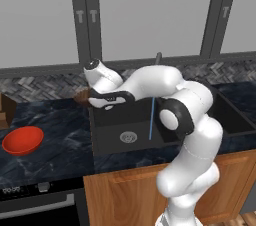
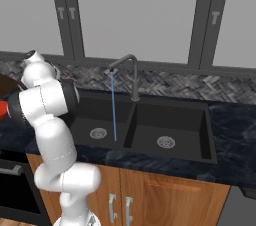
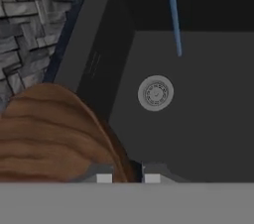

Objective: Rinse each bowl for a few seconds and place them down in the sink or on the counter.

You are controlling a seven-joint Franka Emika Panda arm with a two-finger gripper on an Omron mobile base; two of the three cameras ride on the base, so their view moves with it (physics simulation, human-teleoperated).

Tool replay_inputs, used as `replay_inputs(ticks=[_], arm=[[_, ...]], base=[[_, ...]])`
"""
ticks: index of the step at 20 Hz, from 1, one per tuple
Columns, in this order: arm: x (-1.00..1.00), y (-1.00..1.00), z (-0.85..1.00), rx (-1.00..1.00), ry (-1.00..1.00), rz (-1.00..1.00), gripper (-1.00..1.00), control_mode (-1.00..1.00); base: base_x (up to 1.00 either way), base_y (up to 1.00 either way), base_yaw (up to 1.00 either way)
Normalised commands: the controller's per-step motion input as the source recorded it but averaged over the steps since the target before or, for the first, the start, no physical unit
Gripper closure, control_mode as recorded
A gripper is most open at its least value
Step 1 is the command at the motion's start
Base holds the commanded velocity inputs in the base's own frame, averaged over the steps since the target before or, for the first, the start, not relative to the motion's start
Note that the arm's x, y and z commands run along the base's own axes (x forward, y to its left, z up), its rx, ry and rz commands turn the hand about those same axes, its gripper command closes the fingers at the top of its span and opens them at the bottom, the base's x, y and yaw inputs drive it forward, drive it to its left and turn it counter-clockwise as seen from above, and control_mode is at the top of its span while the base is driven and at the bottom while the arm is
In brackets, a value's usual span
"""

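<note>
The end effector [image 3: 128,177] is closed on the wooden bowl's [image 3: 49,134] rim, over the sink's [image 3: 198,119] left edge

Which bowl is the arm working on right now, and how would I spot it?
Start at the black double sink with water running into its left basin. At that basin's back left corner, the gripper is closed on the rim of the wooden bowl. It is brown and wood-grained, unlike the glossy red bowl sitting farther left on the dark counter.

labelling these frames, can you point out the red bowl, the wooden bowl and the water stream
red bowl [image 1: 22,140], left base view, inner hollow
wooden bowl [image 3: 44,134], hand view, wood-grained surface
water stream [image 2: 113,107], right base view, mid-length
</note>
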Motion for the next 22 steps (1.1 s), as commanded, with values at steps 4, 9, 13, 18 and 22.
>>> replay_inputs(ticks=[4, 9, 13, 18, 22], arm=[[-0.43, 0.0, -0.35, -0.07, -0.1, -0.34, 1.0, -1.0], [-0.48, -0.01, -0.25, -0.02, -0.08, -0.34, 1.0, -1.0], [-0.53, -0.04, -0.08, 0.0, -0.07, -0.3, 1.0, -1.0], [-0.51, -0.01, -0.05, 0.0, -0.09, -0.3, 1.0, -1.0], [-0.3, -0.09, -0.03, 0.0, -0.14, -0.27, 1.0, -1.0]], base=[[0.0, 0.0, 0.0], [0.0, 0.0, 0.0], [0.0, 0.0, 0.0], [0.0, 0.0, 0.0], [0.0, 0.0, 0.0]])
